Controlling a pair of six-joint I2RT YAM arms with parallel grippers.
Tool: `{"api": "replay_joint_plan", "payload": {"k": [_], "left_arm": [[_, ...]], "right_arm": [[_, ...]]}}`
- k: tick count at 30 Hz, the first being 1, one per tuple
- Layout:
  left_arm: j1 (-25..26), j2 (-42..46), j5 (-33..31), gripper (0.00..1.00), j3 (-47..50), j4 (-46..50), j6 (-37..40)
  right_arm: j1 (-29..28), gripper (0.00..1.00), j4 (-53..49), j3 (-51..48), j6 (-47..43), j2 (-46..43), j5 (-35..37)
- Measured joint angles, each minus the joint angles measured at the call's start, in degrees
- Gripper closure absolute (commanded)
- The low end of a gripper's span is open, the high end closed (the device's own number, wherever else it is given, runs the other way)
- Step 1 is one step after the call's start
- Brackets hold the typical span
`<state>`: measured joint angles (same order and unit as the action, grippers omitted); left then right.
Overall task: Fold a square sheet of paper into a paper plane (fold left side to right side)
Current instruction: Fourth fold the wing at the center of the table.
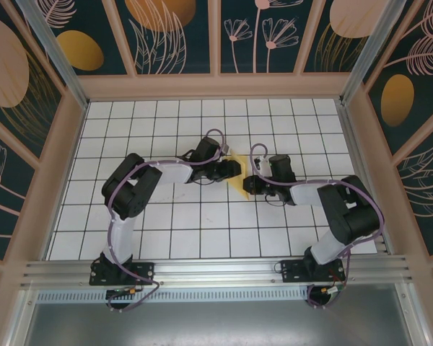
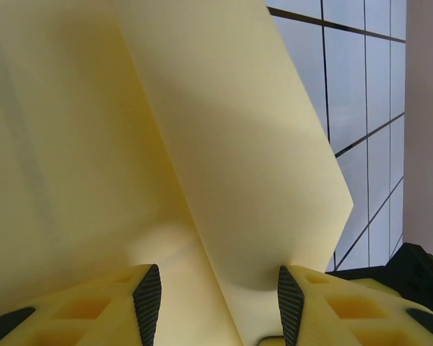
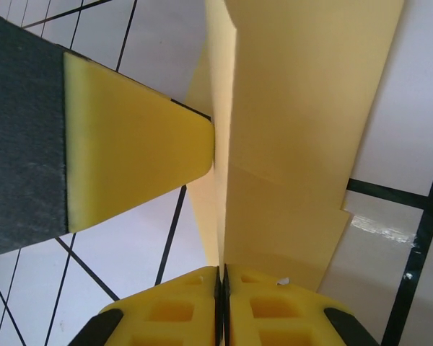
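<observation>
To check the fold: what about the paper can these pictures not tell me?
Top view: the left pincer and right pincer cover most of the paper; its outline is hidden.
Left wrist view: paper runs past the top and left edges.
Right wrist view: its top end is cut off by the frame.

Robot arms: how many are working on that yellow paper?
2. The left arm reaches in from its base at the lower left, the right arm from the lower right. Both meet at the yellow paper.
</observation>
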<state>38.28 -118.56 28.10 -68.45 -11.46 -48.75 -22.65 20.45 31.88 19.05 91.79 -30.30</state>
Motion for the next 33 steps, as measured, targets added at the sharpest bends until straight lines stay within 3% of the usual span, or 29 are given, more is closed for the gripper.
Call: {"api": "replay_joint_plan", "payload": {"k": [33], "left_arm": [[0.52, -3.23, -2.54, 0.49, -5.42, 4.04, -0.04]], "right_arm": [[3.82, 0.82, -0.31, 2.14, 0.98, 4.07, -4.94]]}}
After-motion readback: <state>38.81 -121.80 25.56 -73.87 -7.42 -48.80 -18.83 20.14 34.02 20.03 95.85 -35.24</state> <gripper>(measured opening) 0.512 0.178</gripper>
